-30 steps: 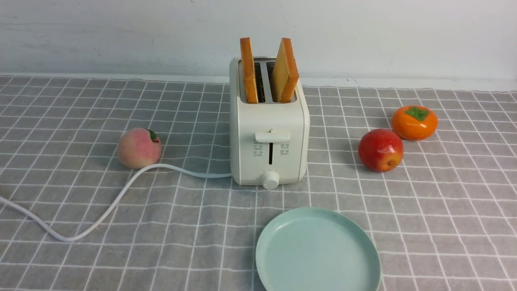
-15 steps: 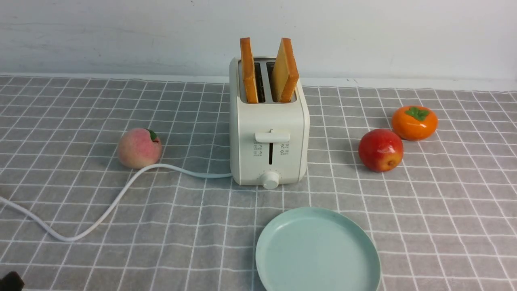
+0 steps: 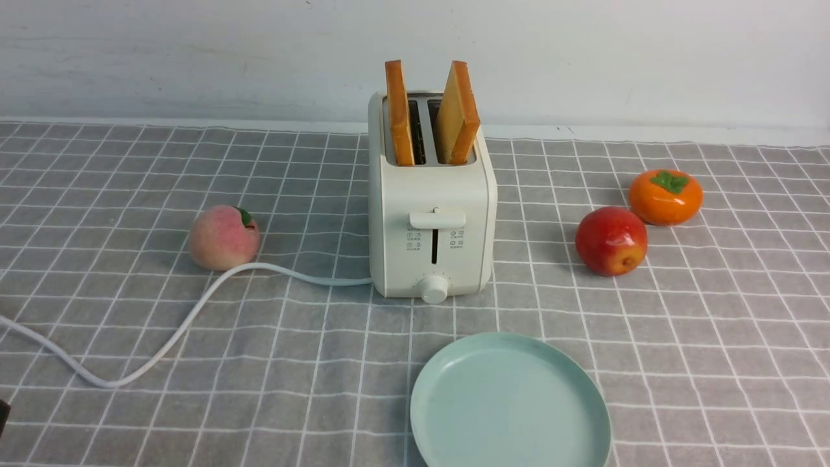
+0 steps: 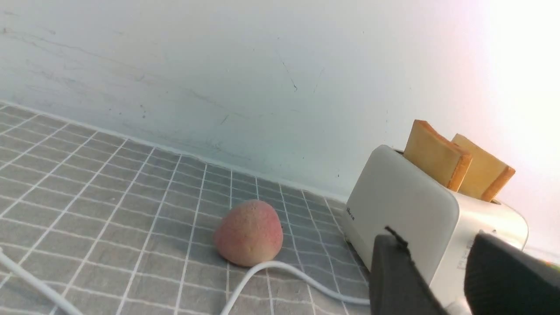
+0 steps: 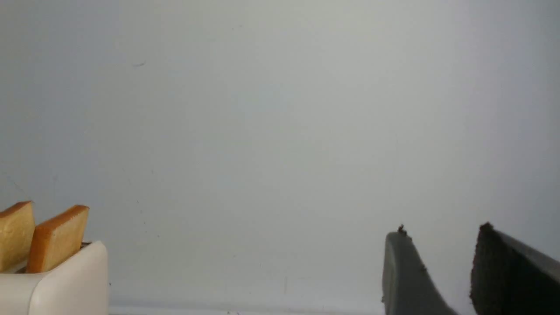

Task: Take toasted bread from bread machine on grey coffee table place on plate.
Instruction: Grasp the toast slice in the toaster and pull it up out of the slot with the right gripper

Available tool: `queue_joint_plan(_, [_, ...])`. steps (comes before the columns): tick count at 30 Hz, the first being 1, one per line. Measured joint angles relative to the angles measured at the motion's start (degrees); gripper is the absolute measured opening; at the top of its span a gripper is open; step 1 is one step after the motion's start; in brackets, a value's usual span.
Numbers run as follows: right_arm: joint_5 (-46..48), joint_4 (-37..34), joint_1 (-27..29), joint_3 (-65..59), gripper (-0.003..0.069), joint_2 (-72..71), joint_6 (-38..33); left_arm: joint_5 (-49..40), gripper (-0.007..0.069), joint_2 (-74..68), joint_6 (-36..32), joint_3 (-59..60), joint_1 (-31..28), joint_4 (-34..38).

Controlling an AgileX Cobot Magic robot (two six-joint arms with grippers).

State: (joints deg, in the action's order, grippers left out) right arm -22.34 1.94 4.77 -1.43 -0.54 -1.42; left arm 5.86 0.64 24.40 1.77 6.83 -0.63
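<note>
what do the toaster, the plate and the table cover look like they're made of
The bread machine looks like moulded plastic, cream-white with a satin sheen and rounded corners. The plate could be plastic or glazed ceramic: smooth, mint green, faintly glossy. The grey coffee table is covered in matte woven cloth, its white grid lines slightly wavy.

Checked grey coffee table (image 3: 713, 363), bread machine (image 3: 431, 220), plate (image 3: 510, 405) nearer, peach (image 3: 224, 238) and cord (image 3: 337, 281) left, apple (image 3: 611, 240), persimmon (image 3: 665, 196) right
</note>
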Motion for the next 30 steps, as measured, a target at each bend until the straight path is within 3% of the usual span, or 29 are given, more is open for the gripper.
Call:
queue_joint_plan(3, [-3.9, -0.2, 0.0, 0.0, 0.0239, 0.0, 2.2, 5.7, 0.0237, 0.0, 0.5, 0.0, 0.0, 0.6])
queue_joint_plan(5, [-8.1, -1.1, 0.0, 0.0, 0.0239, 0.0, 7.0, 12.5, 0.0237, 0.0, 2.6, 0.0, 0.0, 1.7])
queue_joint_plan(6, [-9.8, -2.6, 0.0, 0.6, 0.0239, 0.0, 13.5, 19.8, 0.0237, 0.0, 4.6, 0.0, 0.0, 3.1])
queue_joint_plan(9, [-8.3, -4.7, 0.0, 3.6, 0.0239, 0.0, 21.0, 26.0, 0.0237, 0.0, 7.1, -0.7, 0.0, 5.8])
queue_joint_plan(12, [2.5, -5.3, 0.0, 16.7, 0.0239, 1.4, 28.4, 28.0, 0.0237, -0.3, 7.9, -9.7, 0.0, 11.4])
queue_joint_plan(15, [9.0, -4.0, 0.0, 24.9, 0.0239, 4.5, 29.1, 28.8, 0.0237, -2.7, 5.7, -16.6, 0.0, 12.9])
queue_joint_plan(17, [18.3, -2.9, 0.0, 36.4, 0.0239, 10.4, 29.4, 28.0, 0.0237, -8.0, 1.1, -27.4, 0.0, 13.2])
queue_joint_plan(19, [25.1, -2.7, 0.0, 43.8, 0.0239, 14.3, 29.4, 25.6, 0.0237, -11.7, -1.4, -33.0, 0.0, 13.1])
queue_joint_plan(22, [40.6, -0.3, 0.0, 57.0, 0.0239, 24.8, 26.3, 9.7, 0.0237, -21.8, -6.4, -45.6, 0.0, 13.0])
queue_joint_plan(23, [41.3, -0.1, 0.0, 57.5, 0.0239, 24.8, 26.0, 7.3, 0.0237, -22.9, -6.7, -46.2, 0.0, 13.0])
queue_joint_plan(26, [51.3, 2.7, 0.0, 60.6, 0.0239, 31.1, 20.9, -12.4, 0.0237, -31.7, -7.7, -52.3, 0.0, 12.7])
queue_joint_plan(28, [54.6, 3.3, 0.0, 60.2, 0.0239, 32.6, 19.4, -23.5, 0.0237, -36.8, -7.8, -53.1, 0.0, 12.2])
queue_joint_plan(29, [54.9, 3.2, 0.0, 60.1, 0.0239, 32.7, 19.2, -24.6, 0.0237, -37.2, -7.9, -53.1, 0.0, 11.9])
queue_joint_plan(30, [55.7, 2.8, 0.0, 58.8, 0.0239, 33.2, 18.7, -32.4, 0.0237, -40.5, -8.3, -53.0, 0.0, 11.1])
